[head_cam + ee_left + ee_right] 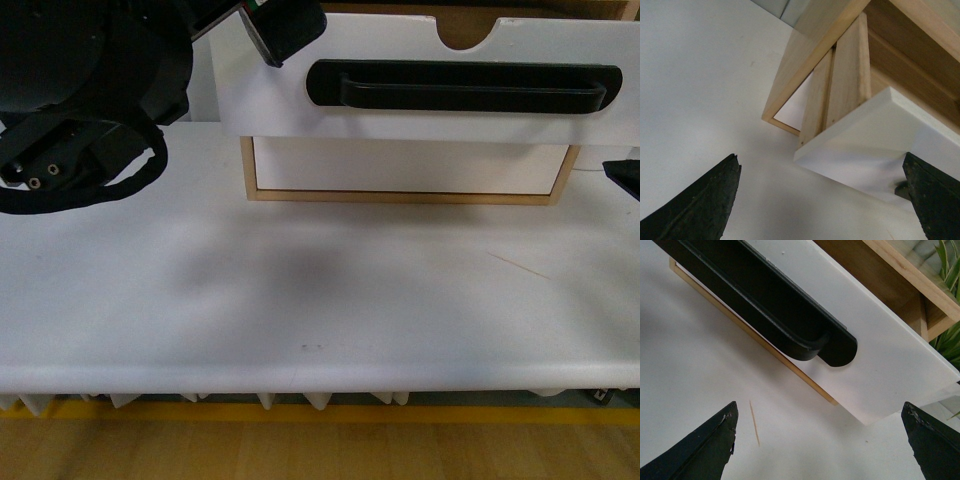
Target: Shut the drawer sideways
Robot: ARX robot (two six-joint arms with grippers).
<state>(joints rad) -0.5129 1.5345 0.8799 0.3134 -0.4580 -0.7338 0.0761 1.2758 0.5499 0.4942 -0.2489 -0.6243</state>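
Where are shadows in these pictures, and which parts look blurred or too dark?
Front view: a soft grey shadow lies on the table before the drawer; the left arm is near, black and without detail. Left wrist view: the drawer's white front is partly shaded; the fingers are blurred. Right wrist view: evenly lit, the handle fairly sharp.

white drawer [400, 125], black handle [470, 88], light wood box [400, 197]

Bright, even light; soft shadow on table [250, 275]; wrist views blurry.
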